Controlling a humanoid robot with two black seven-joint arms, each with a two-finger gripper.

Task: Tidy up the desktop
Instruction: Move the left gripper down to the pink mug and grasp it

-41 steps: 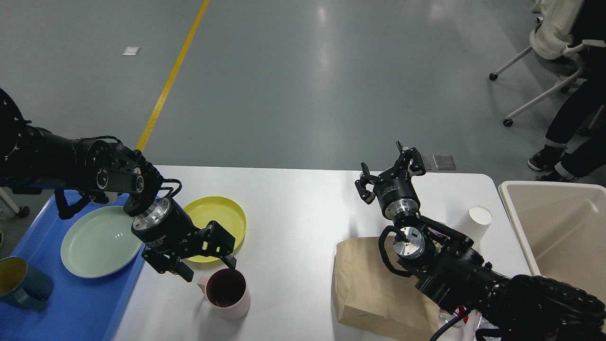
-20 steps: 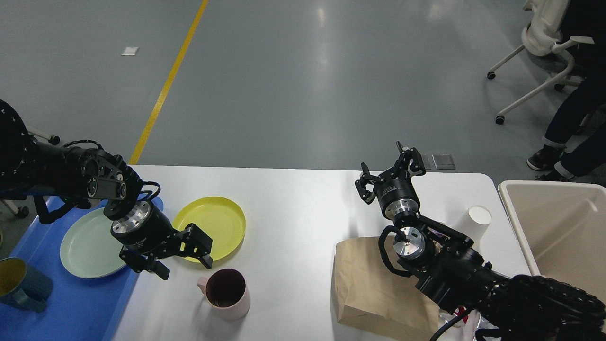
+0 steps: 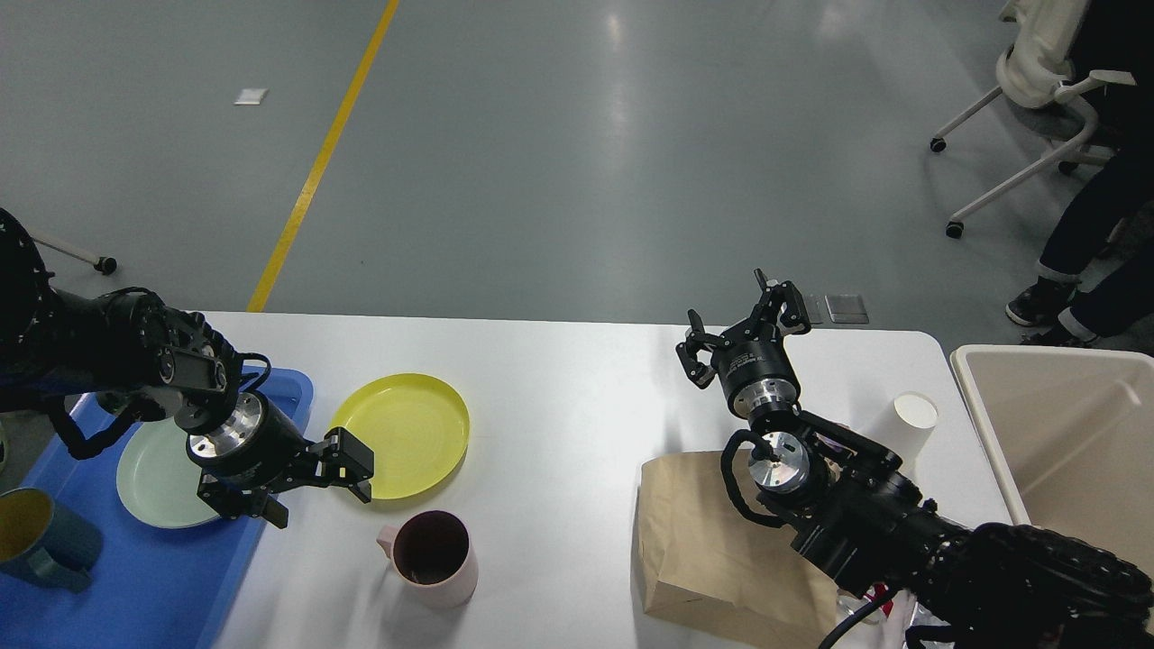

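White and smooth, the desktop (image 3: 559, 397) fills the lower half of the head view, and both arms hang over it. The left gripper (image 3: 317, 482) hovers above the table's left part with its two fingers spread apart and nothing between them. Just to its right lies a yellow plate (image 3: 410, 428), whose near-left rim sits under one fingertip. Right of the gripper and nearer the camera stands a pink mug (image 3: 433, 557), upright, close but apart from the fingers. To the gripper's left a blue tray (image 3: 153, 568) overlaps the table's left edge; on it rests a pale green plate (image 3: 153, 473), partly hidden by the arm's wrist, and a teal mug (image 3: 41, 541) stands at the tray's near left. The right gripper (image 3: 744, 329) is raised over the far right part of the table, fingers parted and empty. Beneath and in front of its arm lies a brown paper bag (image 3: 699, 541), flat. Right of that gripper stands a white paper cup (image 3: 911, 419), and beyond the table's right edge a beige bin (image 3: 1064, 433).
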